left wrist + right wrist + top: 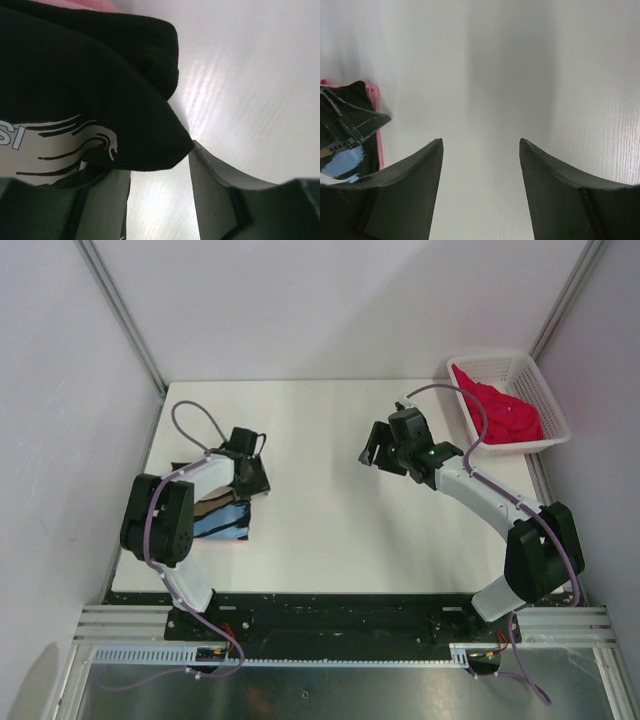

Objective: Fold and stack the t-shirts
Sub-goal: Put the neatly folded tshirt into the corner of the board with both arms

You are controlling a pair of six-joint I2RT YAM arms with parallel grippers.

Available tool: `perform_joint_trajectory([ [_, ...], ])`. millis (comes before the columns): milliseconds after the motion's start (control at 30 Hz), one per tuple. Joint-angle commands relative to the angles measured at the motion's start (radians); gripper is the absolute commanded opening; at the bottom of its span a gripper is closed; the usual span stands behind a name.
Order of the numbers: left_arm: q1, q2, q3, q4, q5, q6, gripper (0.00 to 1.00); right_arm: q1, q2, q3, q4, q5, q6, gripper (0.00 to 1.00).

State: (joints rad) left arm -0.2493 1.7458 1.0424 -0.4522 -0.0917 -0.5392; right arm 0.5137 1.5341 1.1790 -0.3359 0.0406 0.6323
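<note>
The black t-shirt with a pale bluish print lies folded at the table's left edge, on top of the light pink t-shirt, of which only an edge shows. My left gripper is open right at the black shirt's far corner. In the left wrist view, that corner hangs over my spread fingers, with pink behind it. My right gripper is open and empty over the bare table middle. The crimson-red t-shirt lies crumpled in the basket.
The white lattice basket stands at the table's far right corner. White walls and metal posts close in the table on three sides. The right wrist view shows the black shirt and pink edge far left.
</note>
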Motion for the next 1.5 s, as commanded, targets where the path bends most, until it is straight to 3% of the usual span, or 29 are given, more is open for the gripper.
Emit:
perform_joint_trajectory([
  [0, 0.072, -0.027, -0.046, -0.101, -0.044, 0.057, 0.54, -0.007, -0.037, -0.01, 0.041, 0.0, -0.008, 0.67],
  [333, 0.22, -0.079, -0.055, -0.162, -0.075, 0.122, 0.54, -0.012, -0.04, -0.038, 0.069, -0.028, -0.004, 0.67],
  [633, 0.212, -0.094, -0.035, -0.172, -0.006, 0.127, 0.54, -0.02, -0.064, -0.062, 0.063, -0.024, -0.016, 0.67],
  [833, 0.098, -0.164, -0.008, -0.172, 0.055, 0.145, 0.55, -0.027, -0.094, -0.061, 0.044, -0.012, -0.025, 0.67],
  [1200, -0.289, -0.337, 0.069, -0.079, 0.071, 0.111, 0.6, 0.002, -0.188, -0.061, -0.032, 0.03, -0.02, 0.68],
  [1333, -0.358, -0.363, 0.078, -0.008, 0.074, 0.099, 0.66, 0.027, -0.228, -0.062, -0.063, 0.058, -0.012, 0.7],
  [1467, -0.37, -0.404, 0.059, 0.047, 0.073, 0.105, 0.8, 0.042, -0.261, -0.063, -0.082, 0.076, -0.01, 0.74],
])
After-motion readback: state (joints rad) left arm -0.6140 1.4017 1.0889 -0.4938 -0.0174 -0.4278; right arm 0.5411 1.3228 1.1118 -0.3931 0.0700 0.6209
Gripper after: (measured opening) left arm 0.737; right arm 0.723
